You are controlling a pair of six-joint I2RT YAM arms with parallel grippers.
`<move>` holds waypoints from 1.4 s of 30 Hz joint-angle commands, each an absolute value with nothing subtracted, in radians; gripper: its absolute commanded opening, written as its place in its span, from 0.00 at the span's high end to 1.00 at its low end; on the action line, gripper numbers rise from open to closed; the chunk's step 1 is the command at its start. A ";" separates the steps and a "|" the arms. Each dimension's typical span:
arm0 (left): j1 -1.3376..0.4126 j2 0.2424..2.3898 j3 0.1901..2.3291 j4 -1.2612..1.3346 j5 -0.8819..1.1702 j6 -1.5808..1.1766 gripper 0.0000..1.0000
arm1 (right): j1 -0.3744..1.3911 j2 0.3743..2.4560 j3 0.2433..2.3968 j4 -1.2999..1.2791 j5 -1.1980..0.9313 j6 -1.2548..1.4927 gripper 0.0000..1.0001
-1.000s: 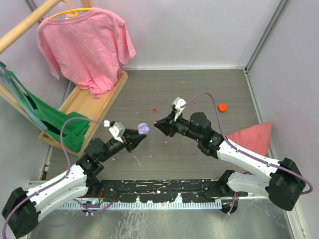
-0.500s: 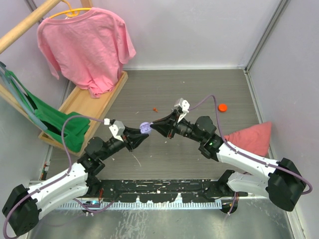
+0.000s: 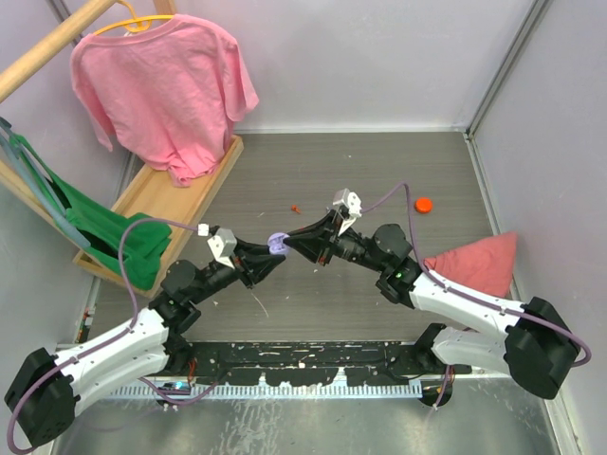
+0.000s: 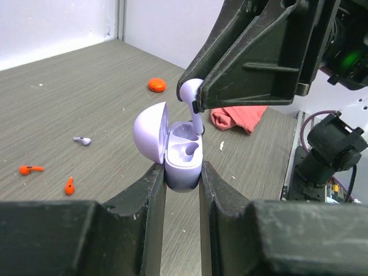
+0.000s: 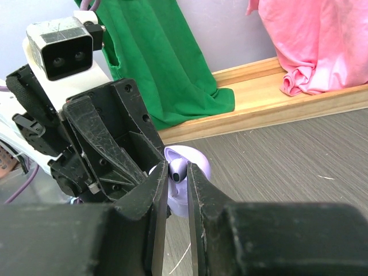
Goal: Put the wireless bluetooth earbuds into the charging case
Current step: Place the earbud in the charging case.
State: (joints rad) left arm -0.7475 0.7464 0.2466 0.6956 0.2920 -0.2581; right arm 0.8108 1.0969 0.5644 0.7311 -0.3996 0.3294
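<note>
my left claw (image 4: 183, 175) is nearly closed, pinching the base of the lilac charging case (image 4: 150, 127) at frame centre, lid open. my right claw (image 5: 177, 175) is clamped tight on one lilac earbud (image 4: 191, 92) just above it, stem pointing down into the case. a second earbud (image 4: 82, 140) lies on the table (image 4: 86, 86) at left.

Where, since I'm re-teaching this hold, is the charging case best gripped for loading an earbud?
Grip the charging case by the sides of its lower half, coming side-on as the left claw does. The lid stands open and the wells face up, so the top is clear for the earbud in the right claw.
</note>
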 commanded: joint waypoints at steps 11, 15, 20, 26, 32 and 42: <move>-0.744 0.749 0.302 0.814 0.306 -0.313 0.99 | 0.825 1.110 0.548 0.841 -0.418 0.341 0.88; -0.745 0.756 0.302 0.824 0.298 -0.328 0.99 | 0.827 1.110 0.544 0.852 -0.427 0.356 0.88; -0.745 0.761 0.299 0.824 0.247 -0.349 0.99 | 0.826 1.104 0.532 0.882 -0.434 0.382 0.88; -0.745 0.766 0.285 0.869 0.229 -0.374 0.99 | 0.825 1.109 0.507 0.881 -0.422 0.382 0.87; -0.745 0.764 0.284 0.881 0.275 -0.351 0.99 | 0.827 1.097 0.484 0.871 -0.384 0.371 0.78; -0.744 0.766 0.267 0.848 0.286 -0.305 1.00 | 0.825 1.001 0.517 0.715 -0.304 0.289 0.55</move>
State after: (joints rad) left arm -0.7475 0.7731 0.2577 0.7639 0.2844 -0.3431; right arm 0.8192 1.0508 0.4908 0.7708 -0.3523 0.3393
